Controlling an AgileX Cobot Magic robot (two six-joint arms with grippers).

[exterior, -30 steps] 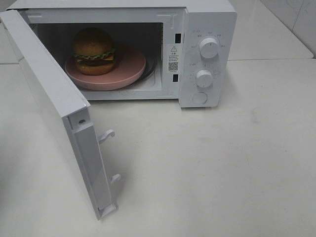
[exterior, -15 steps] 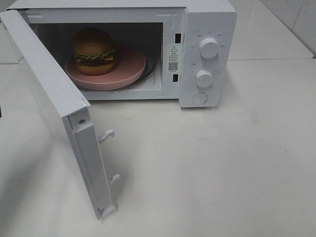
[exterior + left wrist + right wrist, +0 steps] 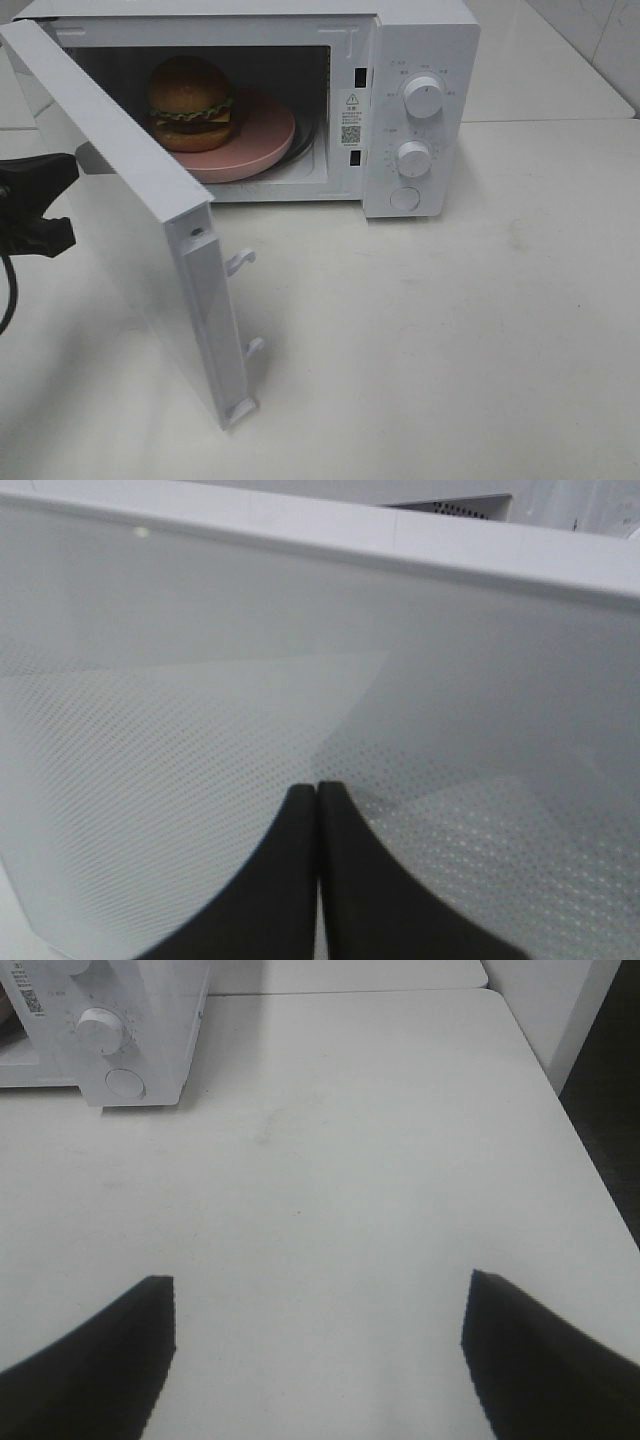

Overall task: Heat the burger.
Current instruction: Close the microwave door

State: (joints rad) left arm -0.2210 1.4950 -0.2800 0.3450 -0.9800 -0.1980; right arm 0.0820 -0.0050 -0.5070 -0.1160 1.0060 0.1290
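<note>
- Fingers of your left gripper are pressed together, nothing between them, tips aimed at the outer face of the microwave door. They sit at the perforated window, but you cannot tell from these views whether they are touching it or just off it.
- Judging by that, you are on the door-closing step: the door stands partly open, hinged on the left, with its latch hooks well clear of the microwave.
- Your next move calls for a steady push that follows the door's arc until the hooks seat. Keep the closed tips flat on the panel so they do not slide off its edge.
- Inside the cavity, the burger sits upright on the pink plate, toward the plate's left side. Nothing else shows in there.
- After the door, heating likely needs a dial turned: upper knob and lower knob are on the right panel.
- Your right gripper hangs with fingers spread wide and empty over the bare table, well apart from the panel.
</note>
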